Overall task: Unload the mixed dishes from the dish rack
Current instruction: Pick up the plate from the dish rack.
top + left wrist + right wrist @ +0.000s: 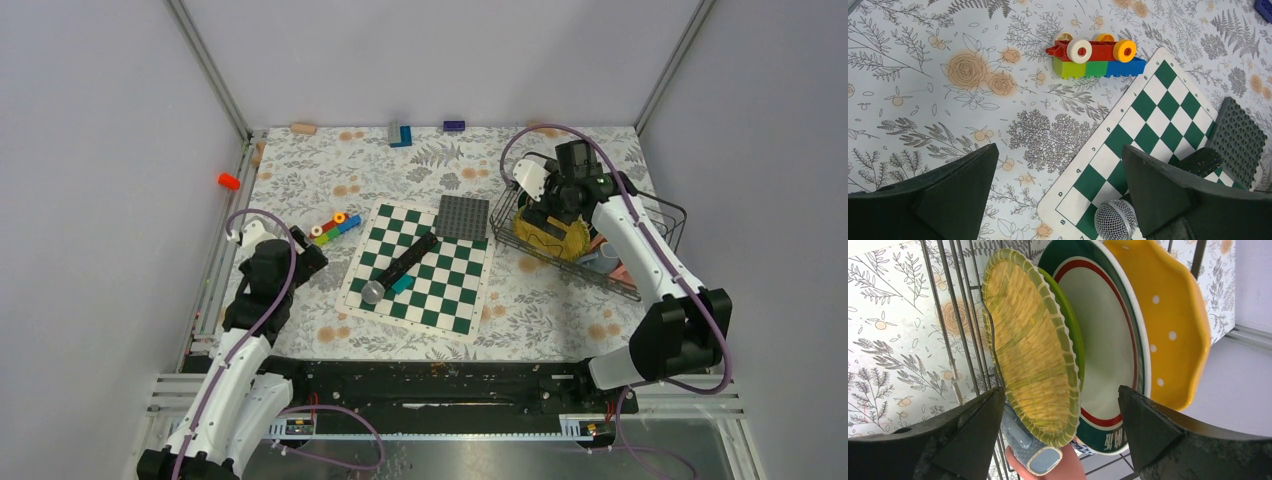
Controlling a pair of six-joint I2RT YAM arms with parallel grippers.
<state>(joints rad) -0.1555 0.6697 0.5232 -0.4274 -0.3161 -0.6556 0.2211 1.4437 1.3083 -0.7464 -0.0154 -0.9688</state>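
Note:
The black wire dish rack (680, 212) stands at the right of the table. In the right wrist view its wires (948, 315) hold four upright plates: a woven yellow-green one (1028, 345), a plain green one, a white one with a green and red rim (1103, 340), and a yellow-orange dotted one (1168, 325). A grey-blue mug (1033, 450) and a pink mug (1073, 467) lie below them. My right gripper (1060, 410) is open over the rack (555, 205), its jaws straddling the woven and white plates. My left gripper (310, 258) is open and empty, low over the tablecloth (1060, 175).
A green-and-white chessboard (430, 285) lies mid-table with a black microphone (400, 268) on it and a dark studded plate (464, 217) at its far corner. Toy blocks (1095, 57) sit left of the board. Small blocks lie along the back edge.

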